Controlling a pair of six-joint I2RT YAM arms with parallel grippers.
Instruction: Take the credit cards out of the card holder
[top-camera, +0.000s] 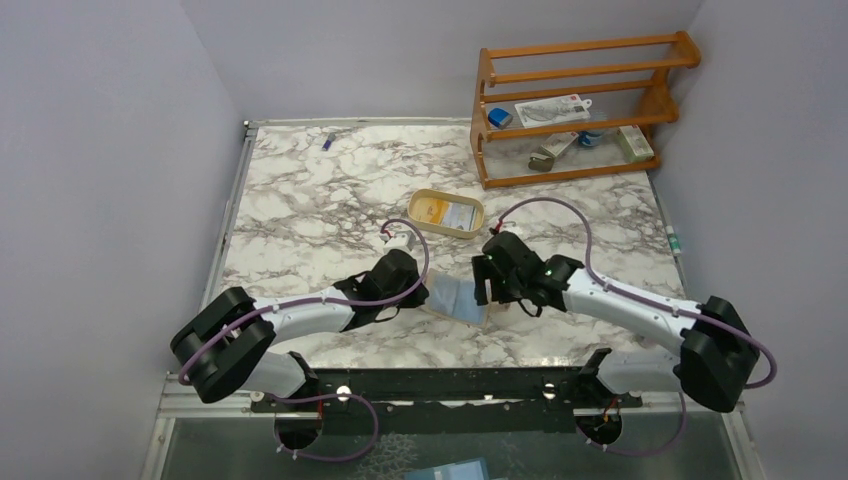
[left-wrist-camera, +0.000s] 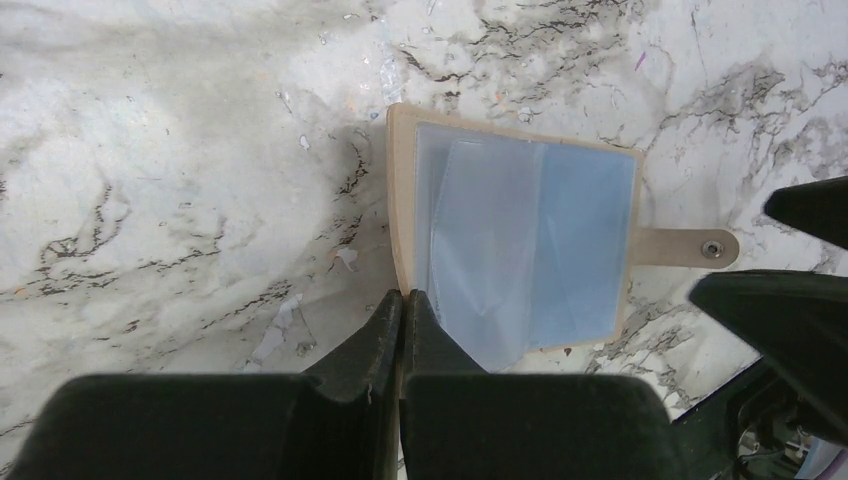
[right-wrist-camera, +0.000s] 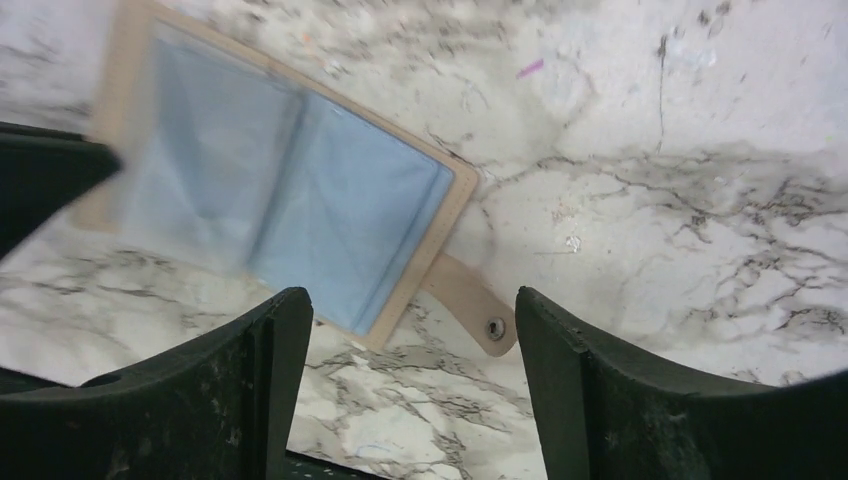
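Note:
The card holder lies open on the marble between my two grippers, its pale blue inside facing up. My left gripper is shut on its beige left edge; the fingertips pinch that edge. The snap tab points towards my right gripper. In the right wrist view the holder sits ahead of the open, empty gripper, with the tab between its fingers. A yellow-orange card and a bluish-white card lie in the oval tan tray. I cannot tell whether any card is inside the holder's sleeves.
A wooden rack with several small items stands at the back right. A small blue object lies near the back left edge. A small thing lies at the right edge of the table.

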